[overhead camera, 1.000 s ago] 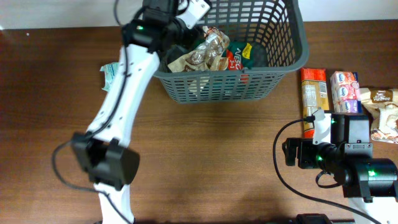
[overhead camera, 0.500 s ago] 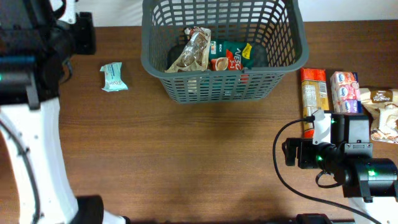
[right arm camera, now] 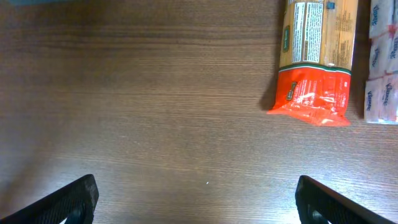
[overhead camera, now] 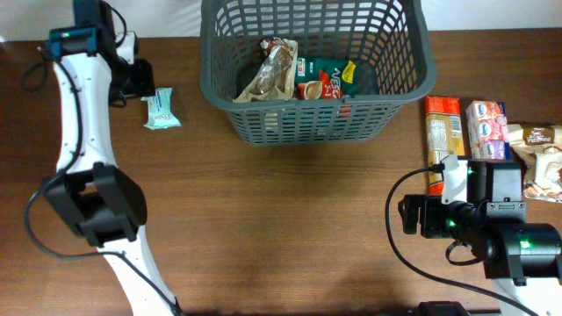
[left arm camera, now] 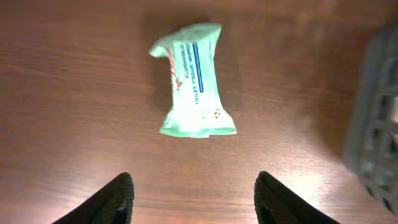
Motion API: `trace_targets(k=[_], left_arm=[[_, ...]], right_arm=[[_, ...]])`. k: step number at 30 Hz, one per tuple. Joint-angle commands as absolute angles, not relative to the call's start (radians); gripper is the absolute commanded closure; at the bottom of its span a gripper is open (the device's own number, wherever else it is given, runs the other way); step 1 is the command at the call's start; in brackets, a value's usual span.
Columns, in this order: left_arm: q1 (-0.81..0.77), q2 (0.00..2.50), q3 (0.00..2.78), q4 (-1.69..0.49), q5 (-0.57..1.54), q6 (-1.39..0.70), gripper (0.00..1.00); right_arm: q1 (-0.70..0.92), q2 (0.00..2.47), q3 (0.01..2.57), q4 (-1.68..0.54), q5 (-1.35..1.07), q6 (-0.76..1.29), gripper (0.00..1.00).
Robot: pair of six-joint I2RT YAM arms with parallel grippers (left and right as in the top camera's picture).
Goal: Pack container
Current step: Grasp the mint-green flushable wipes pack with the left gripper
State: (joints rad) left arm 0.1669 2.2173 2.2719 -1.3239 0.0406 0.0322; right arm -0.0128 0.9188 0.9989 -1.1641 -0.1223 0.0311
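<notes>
Surface: a brown wooden table (overhead camera: 290, 219) with a pale wall strip along its far edge.
Container: the dark grey lattice-sided container (overhead camera: 423, 66) stands at the far centre of the table, upright, with its open top up.
Inside the container: a tan snack pack (overhead camera: 270, 75) leans at the left, with a green pack (overhead camera: 332, 81) beside it to the right. Both lie low against the near wall.
Tissue pack: a mint-green tissue pack (overhead camera: 161, 109) lies flat on the table, left of the container and apart from it. The left wrist view shows blue print down its middle (left arm camera: 194, 81).
Left gripper: the left gripper (left arm camera: 194, 198) is above the table just beside the tissue pack. Its jaws are part open with nothing between them, and the pack lies beyond the tips, untouched.
Right gripper: the right gripper (right arm camera: 199, 202) is at the near right over bare wood. Its jaws are spread wide and empty.
Right-side goods: an orange and yellow packet (overhead camera: 442, 140) lies to the right of the container. A pink and white tissue bundle (overhead camera: 487, 129) lies just beside it, and a brown and white bag (overhead camera: 543, 162) is at the table's right edge.
</notes>
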Motion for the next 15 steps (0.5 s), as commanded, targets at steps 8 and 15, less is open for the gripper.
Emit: trace_targets(k=[8, 15], left_arm=[[0.173, 2.429, 2.271, -1.249, 0.064, -0.039, 0.43], [0.173, 2.516, 2.271, -1.169, 0.064, -0.042, 0.44]], right_arm=[[-0.007, 0.909, 1.018, -1.180, -0.133, 0.043, 0.01], [-0.007, 0.909, 1.018, -1.201, -0.206, 0.043, 0.01]])
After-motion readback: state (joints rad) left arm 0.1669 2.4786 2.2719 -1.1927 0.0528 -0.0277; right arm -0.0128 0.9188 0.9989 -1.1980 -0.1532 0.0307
